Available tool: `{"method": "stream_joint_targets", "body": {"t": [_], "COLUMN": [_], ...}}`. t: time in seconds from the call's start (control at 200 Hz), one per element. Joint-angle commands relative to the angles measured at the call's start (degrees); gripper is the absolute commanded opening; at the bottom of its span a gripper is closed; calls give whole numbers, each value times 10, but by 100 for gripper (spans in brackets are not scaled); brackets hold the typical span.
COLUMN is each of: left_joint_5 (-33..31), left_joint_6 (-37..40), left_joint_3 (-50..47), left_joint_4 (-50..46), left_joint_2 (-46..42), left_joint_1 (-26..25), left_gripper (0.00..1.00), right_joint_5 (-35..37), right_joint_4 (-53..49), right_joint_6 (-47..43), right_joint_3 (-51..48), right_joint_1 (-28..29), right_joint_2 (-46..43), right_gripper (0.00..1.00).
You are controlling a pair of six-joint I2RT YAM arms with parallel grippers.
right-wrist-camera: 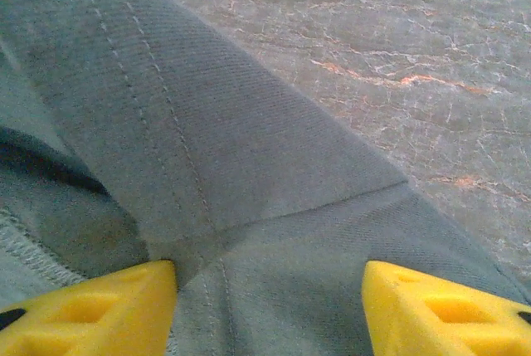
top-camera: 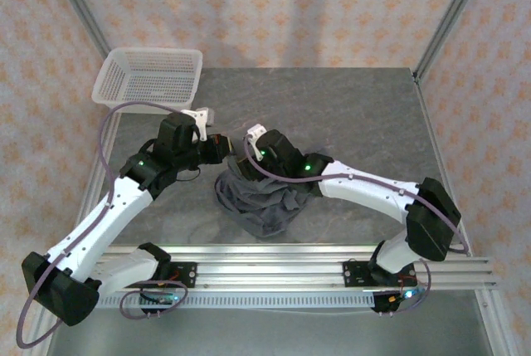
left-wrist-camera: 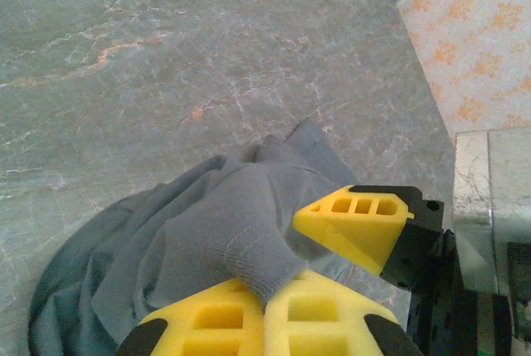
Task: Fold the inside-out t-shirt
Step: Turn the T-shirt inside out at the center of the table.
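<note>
Now the left pincer [left-wrist-camera: 261,299] pinches a bunched fold of the inside-out t-shirt [left-wrist-camera: 166,244]; the right pincer [right-wrist-camera: 265,310] stands spread across its stitched seam. Overhead, a white basket [top-camera: 149,78] sits at a corner of the surface [top-camera: 357,107].

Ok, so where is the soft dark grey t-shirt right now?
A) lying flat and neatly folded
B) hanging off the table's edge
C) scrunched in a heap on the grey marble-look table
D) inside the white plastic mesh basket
C: the dark grey t-shirt sits bunched in a crumpled heap on the grey table, well apart from the white mesh basket at the far left corner.
</note>
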Motion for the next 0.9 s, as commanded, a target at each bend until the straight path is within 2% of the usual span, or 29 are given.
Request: {"method": "stream_joint_targets", "body": {"t": [0.0,0.13,0.19,0.23,0.3,0.395,0.455,0.53,0.606,0.701,0.801,0.896], "left_joint_5": [-6,-8,-8,-10,-17,-48,-60,-66,-69,-69,-67,-69], "left_joint_6": [0,0,1,2,7,17,29,38,41,41,38,35], "left_joint_3": [10,13,13,13,13,19,21,26,33,43,47,47], "left_joint_4": [-6,-8,-9,-11,-18,-45,-60,-73,-78,-81,-83,-85], "left_joint_2": [-7,-11,-13,-14,-15,-14,-15,-19,-24,-30,-30,-27], "left_joint_1": [4,4,4,4,4,4,4,4,4,4,4,4], "left_gripper": [0,0,0,0,0,0,0,0,0,0,0,0], "right_joint_5": [-29,-57,-28,-5,78,197,257,314,337,352,325,299], "right_joint_4": [31,36,30,23,0,-26,-48,-72,-96,-144,-161,-175], "right_joint_6": [12,-2,-3,-4,8,31,45,55,59,81,102,130], "right_joint_3": [12,15,23,30,48,55,56,49,43,46,41,35], "right_joint_1": [4,4,4,4,4,5,3,1,-7,-25,-42,-65], "right_joint_2": [-16,-5,6,15,26,18,5,-14,-21,-23,-31,-42], "right_gripper": [63,66,64,59,44,32,31,37,42,32,19,16]}}
